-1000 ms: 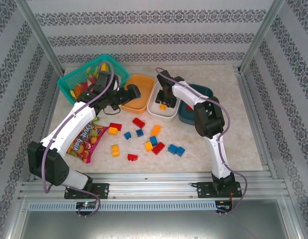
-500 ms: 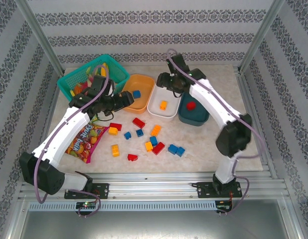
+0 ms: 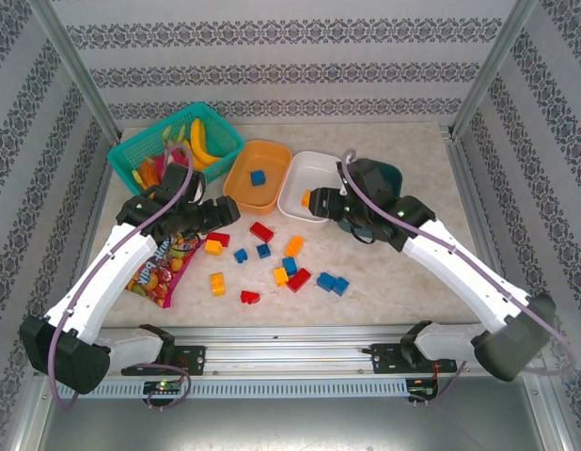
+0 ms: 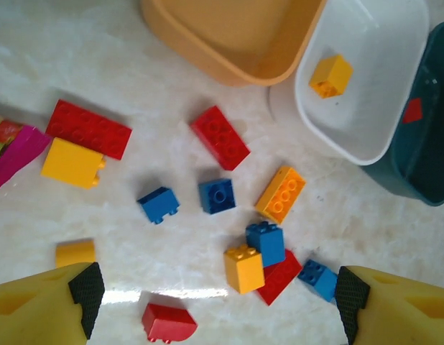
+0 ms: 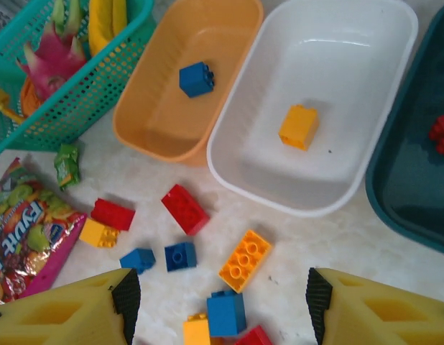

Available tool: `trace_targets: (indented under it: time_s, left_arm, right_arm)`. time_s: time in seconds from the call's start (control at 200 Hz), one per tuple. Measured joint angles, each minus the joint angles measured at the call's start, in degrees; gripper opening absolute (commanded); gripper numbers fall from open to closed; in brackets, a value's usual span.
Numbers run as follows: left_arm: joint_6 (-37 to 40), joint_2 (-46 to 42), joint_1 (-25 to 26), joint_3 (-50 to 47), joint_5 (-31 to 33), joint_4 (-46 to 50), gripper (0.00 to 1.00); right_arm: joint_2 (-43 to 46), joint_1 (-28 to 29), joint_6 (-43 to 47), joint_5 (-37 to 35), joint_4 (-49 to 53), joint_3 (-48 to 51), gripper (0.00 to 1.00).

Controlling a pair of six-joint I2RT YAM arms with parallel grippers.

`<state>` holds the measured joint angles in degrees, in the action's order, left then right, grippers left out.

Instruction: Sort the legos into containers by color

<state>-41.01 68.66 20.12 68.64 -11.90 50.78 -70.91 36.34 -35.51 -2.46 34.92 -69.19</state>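
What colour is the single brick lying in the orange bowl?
Blue. The brick in the orange bowl shows best in the right wrist view.

Robot test cell in a lab. A marble-look counter (image 3: 403, 301) sits inside aluminium frame posts (image 3: 74, 70) and patterned backdrop panels (image 3: 290, 38). The left arm (image 3: 112, 263) and right arm (image 3: 460, 268) are bolted to a metal rail (image 3: 290, 352) at the counter's near edge.
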Motion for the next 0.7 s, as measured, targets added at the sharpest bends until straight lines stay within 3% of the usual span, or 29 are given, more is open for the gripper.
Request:
trace_targets:
  time_s: [0.33, 0.699]
  left_arm:
    - [-0.35, -3.80, 0.68, -5.35, -0.24, 1.88, 0.85]
    - [-3.21, -5.51, 6.86, -10.49, -0.42, 1.95, 0.84]
  right_arm:
    - [6.40, 4.48, 0.79, -0.02, 0.63, 8.59, 0.64]
    - [9.92, 5.18, -2.97, -0.48, 5.49, 13.11, 0.63]
